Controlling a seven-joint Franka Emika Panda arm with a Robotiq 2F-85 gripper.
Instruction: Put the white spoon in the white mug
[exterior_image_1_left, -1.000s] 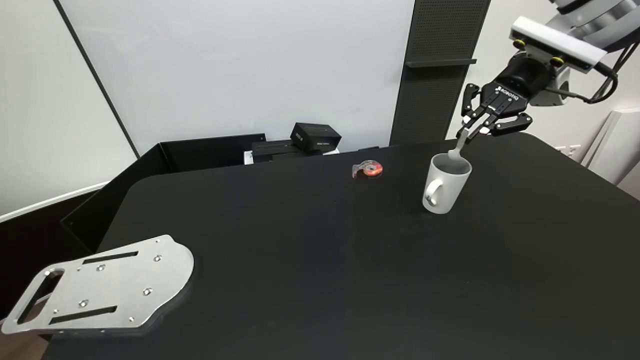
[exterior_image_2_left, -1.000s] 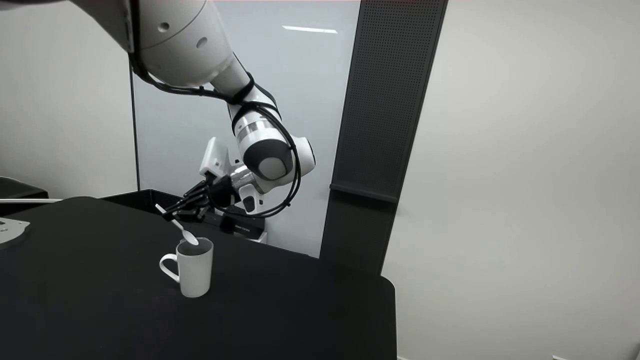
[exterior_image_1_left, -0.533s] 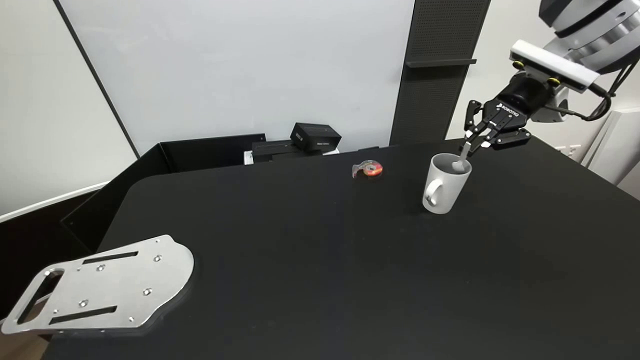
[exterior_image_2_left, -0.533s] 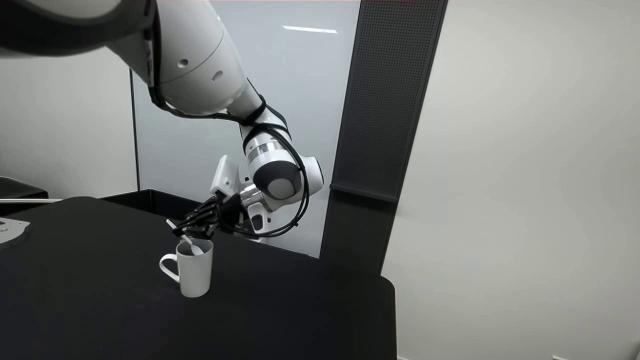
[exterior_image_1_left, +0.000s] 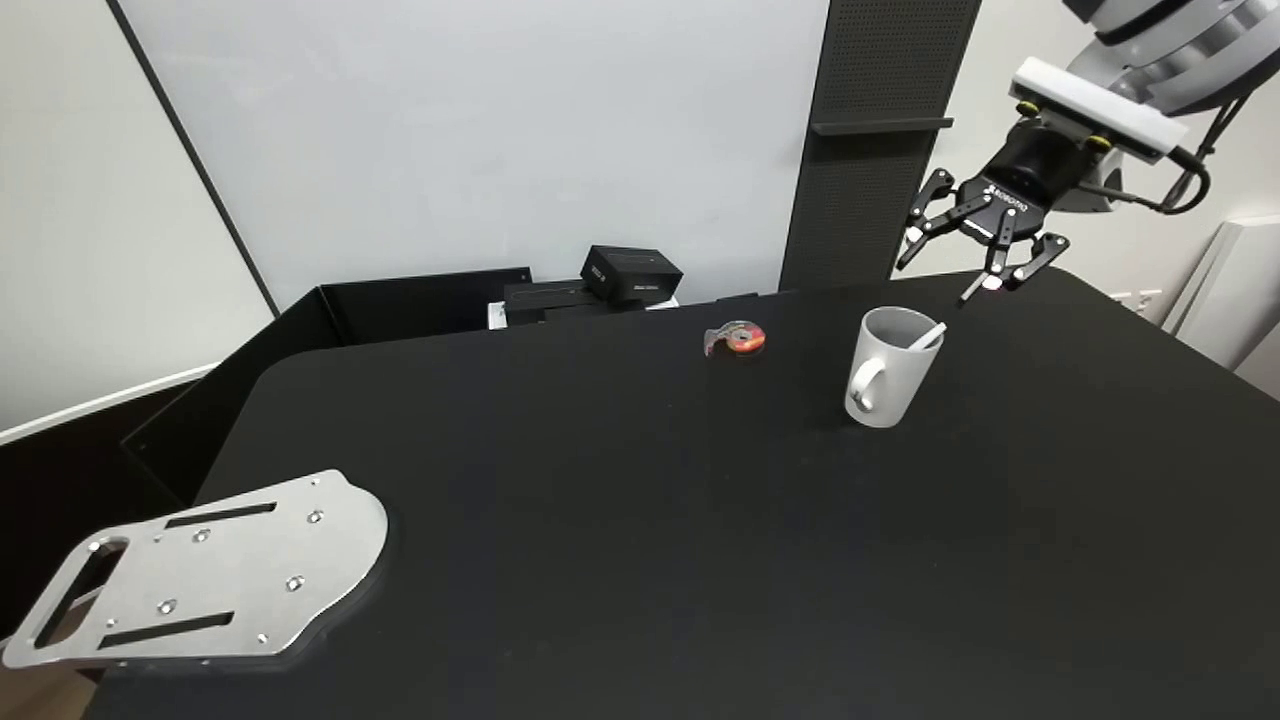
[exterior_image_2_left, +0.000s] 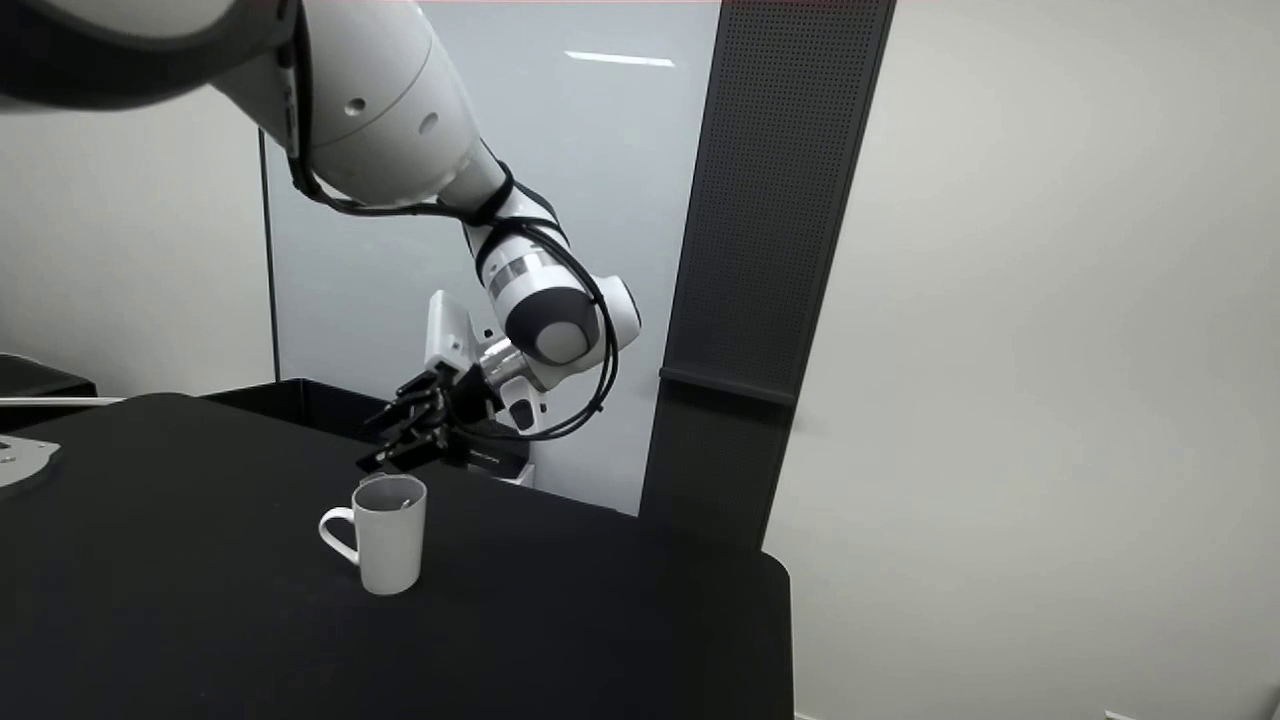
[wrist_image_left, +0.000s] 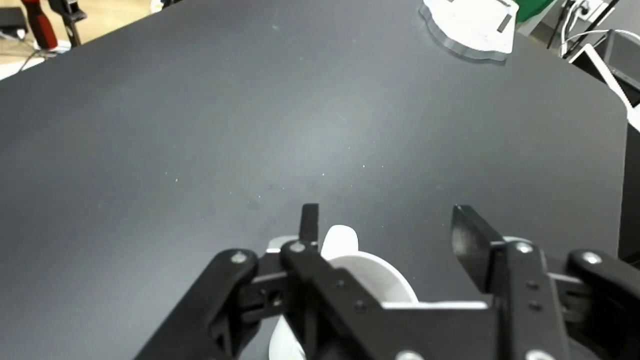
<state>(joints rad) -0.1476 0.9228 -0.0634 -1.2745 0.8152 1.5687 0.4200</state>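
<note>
In an exterior view, a silver plate (exterior_image_1_left: 230, 570), slotted and dotted with screws, lies at the near left of a black table (exterior_image_1_left: 620, 520), well apart from the pieces at right. Farther right, a black box (exterior_image_1_left: 632, 275) sits beyond the table's far edge, and a small red-and-grey object (exterior_image_1_left: 740, 338) lies near that edge. To its right a white mug (exterior_image_1_left: 888, 385) stands upright, loop handle turned to the near left, with the white spoon (exterior_image_1_left: 928, 336) tilted inside it. The spoon is below the opening between the robot's black fingers (wrist_image_left: 470, 250), which are spread wide and clear of it on both sides. Plain white, slim and straight where it shows, the spoon offers only a short stretch of handle leaning up to the right, its blunt end at the mug's right rim; the rest is hidden by the mug's wall. In an exterior view, just a small pale tip of the spoon (exterior_image_2_left: 407, 503) shows against the mug's greyish inside. In the wrist view, the mug is partly hidden behind the fingers. The white-and-grey arm (exterior_image_1_left: 1190, 60) extends in from the far right.
</note>
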